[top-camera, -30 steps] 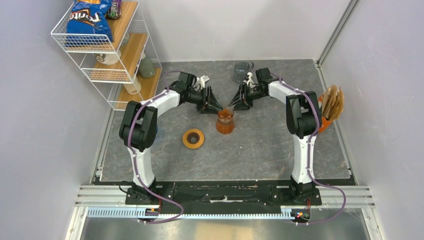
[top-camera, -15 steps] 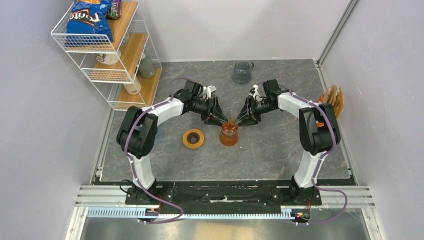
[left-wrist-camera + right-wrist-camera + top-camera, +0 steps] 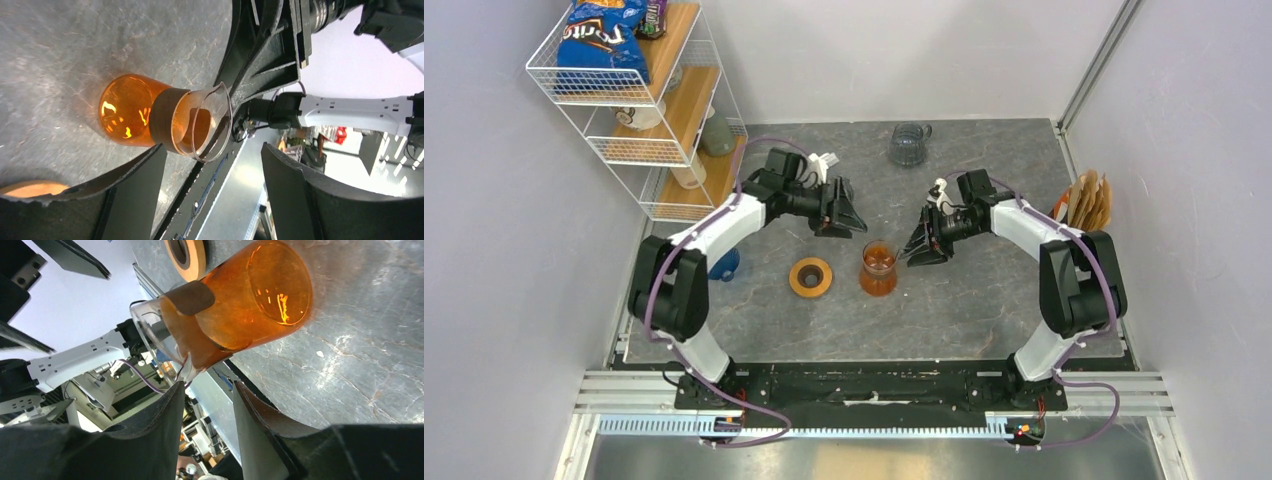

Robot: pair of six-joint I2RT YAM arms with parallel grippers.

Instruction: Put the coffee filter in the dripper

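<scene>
An amber glass carafe (image 3: 878, 268) stands upright mid-table; it also shows in the left wrist view (image 3: 150, 117) and the right wrist view (image 3: 240, 310). The orange ring-shaped dripper (image 3: 811, 276) lies flat just left of it, and shows in the right wrist view (image 3: 187, 255). Brown coffee filters (image 3: 1088, 205) stand in an orange holder at the right edge. My left gripper (image 3: 842, 218) (image 3: 215, 200) is open and empty, behind and left of the carafe. My right gripper (image 3: 921, 247) (image 3: 209, 425) is partly closed and empty, just right of the carafe.
A white wire shelf (image 3: 639, 100) with a chip bag, jars and cups stands at the back left. A clear glass mug (image 3: 908, 143) sits at the back centre. A blue object (image 3: 724, 264) lies under the left arm. Walls close in on both sides.
The carafe has moved toward the near side, with both grippers at its rim. Both grippers have now drawn back from it, the left one farther.
</scene>
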